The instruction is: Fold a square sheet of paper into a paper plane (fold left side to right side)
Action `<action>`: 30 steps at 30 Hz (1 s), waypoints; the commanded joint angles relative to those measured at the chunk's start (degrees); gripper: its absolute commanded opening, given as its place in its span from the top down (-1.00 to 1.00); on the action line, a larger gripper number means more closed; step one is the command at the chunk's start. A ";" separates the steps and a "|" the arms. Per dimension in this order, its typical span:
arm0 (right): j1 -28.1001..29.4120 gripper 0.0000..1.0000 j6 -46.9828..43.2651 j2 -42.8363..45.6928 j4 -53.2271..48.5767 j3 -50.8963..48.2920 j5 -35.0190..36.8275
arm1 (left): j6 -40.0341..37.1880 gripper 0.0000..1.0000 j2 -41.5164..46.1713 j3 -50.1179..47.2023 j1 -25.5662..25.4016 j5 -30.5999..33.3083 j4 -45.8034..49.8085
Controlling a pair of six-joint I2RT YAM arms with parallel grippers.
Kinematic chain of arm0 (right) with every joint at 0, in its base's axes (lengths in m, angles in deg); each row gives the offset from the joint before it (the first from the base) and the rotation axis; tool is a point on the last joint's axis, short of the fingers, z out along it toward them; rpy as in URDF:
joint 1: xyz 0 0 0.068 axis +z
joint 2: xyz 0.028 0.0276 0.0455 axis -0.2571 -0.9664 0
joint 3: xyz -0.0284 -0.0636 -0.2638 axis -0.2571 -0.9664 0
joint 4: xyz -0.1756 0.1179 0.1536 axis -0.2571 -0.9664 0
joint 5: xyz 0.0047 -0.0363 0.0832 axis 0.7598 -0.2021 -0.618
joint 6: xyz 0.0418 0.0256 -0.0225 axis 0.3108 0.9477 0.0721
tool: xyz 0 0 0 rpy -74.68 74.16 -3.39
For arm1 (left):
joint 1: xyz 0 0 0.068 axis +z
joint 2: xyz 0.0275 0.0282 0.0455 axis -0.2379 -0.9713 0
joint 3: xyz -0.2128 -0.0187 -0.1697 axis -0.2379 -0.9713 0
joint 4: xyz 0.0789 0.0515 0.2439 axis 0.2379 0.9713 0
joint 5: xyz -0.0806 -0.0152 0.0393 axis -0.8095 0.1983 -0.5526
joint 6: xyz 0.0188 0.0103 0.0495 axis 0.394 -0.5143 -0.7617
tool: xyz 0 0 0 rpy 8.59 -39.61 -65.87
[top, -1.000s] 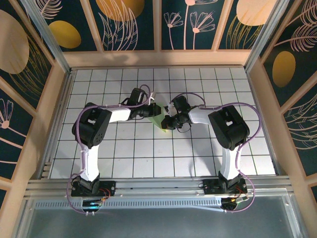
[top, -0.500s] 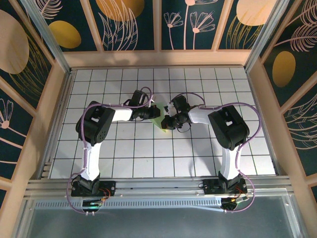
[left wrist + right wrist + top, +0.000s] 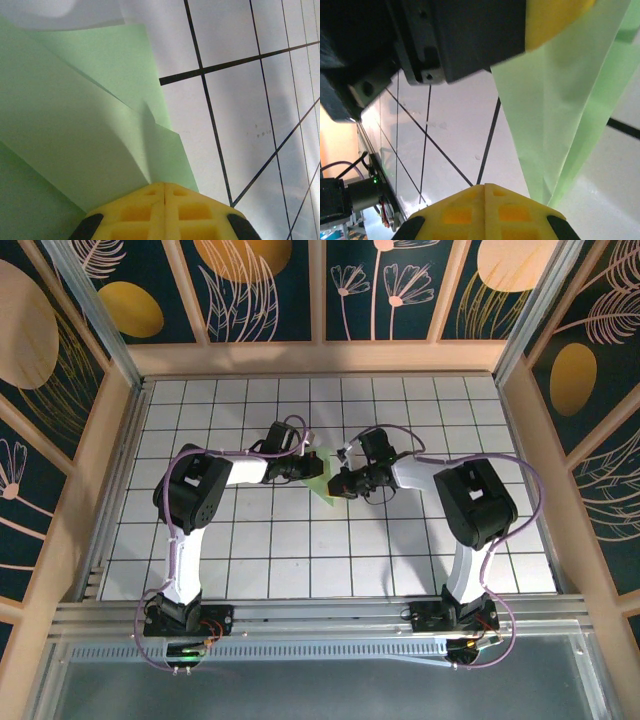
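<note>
Mid-table, between the two arms, the green paper (image 3: 321, 480) sits part-folded. Layered flaps and a diagonal crease show in the left wrist view, and it tapers to a narrow strip in the right wrist view.

Left gripper (image 3: 309, 470): yellow fingertips (image 3: 142, 202) pressed flat together with no gap, and the paper edge runs right into them. Reads as a pinch on the paper.

Right gripper (image 3: 334, 483): jaws also fully together, with the paper's narrow end to the right of the tips (image 3: 520, 212). Not pinched; the jaws are raised clear of the paper.

The two grippers are close, facing each other across the paper over the white grid table (image 3: 400, 550).

Step in hand, as a judgement: carrying the left side over to the right. To do it well, one claw should anchor while the other sweeps the flap. Edges should be lined up before pressing, then the fold line run flat against the tiles. Thin paper, so pulling both ends apart risks a tear or a skewed crease.

No trays or bins in play; the paper is loose.
</note>
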 commanded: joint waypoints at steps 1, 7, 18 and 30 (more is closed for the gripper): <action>0.32 1.00 1.50 0.07 1.62 -2.74 -2.27 | -1.75 0.97 -1.71 -0.95 0.37 4.44 3.59; 0.41 1.00 2.83 0.09 3.67 -5.49 -1.54 | -1.90 0.97 -1.90 -0.90 0.37 4.62 3.69; 0.14 1.00 2.90 -0.42 3.66 -2.09 -1.89 | -1.81 0.97 -1.51 -1.26 0.37 4.93 3.43; 0.17 1.00 2.32 -3.61 2.17 -1.71 0.13 | -1.66 0.98 -1.51 -1.26 0.36 4.70 3.34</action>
